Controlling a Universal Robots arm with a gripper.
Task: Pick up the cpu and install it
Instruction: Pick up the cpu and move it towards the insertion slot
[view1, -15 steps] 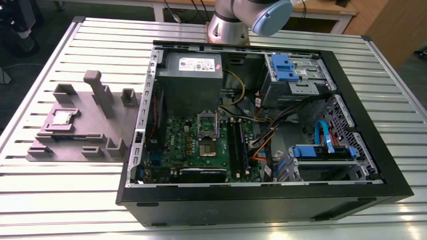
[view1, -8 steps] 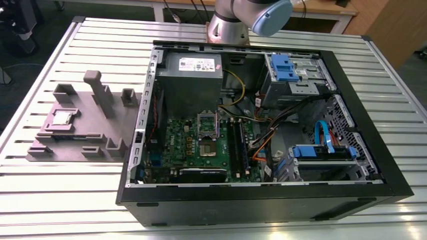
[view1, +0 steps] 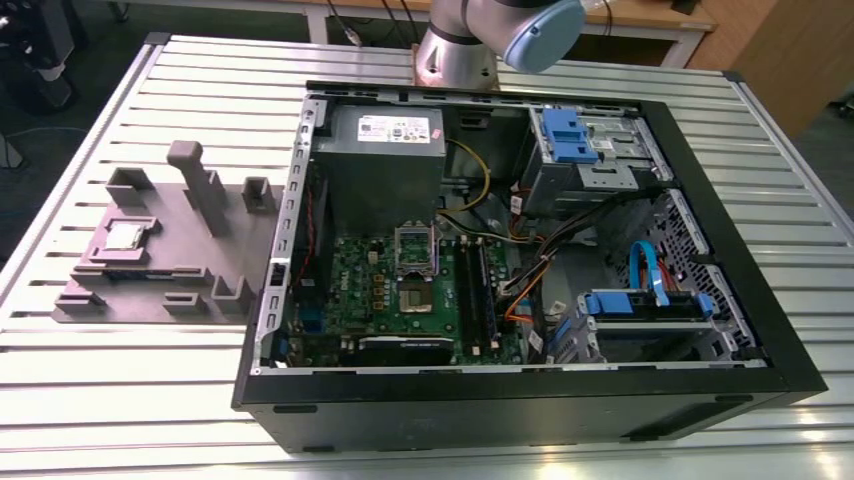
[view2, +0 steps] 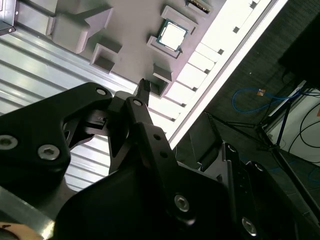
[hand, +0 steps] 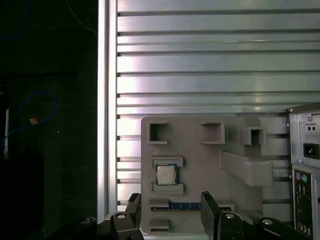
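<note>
The cpu (view1: 127, 236) lies flat, silver top up, in a recess of the grey tray (view1: 187, 262). The tray rests on the slatted table (view1: 134, 400), just beside the open computer case (view1: 534, 400), on the exterior view's left. The socket (view1: 416, 262) sits on the motherboard inside the case. In the first wrist view, the gripper (hand: 170, 197) is partly open, holds nothing, and is apart from the cpu.
</note>
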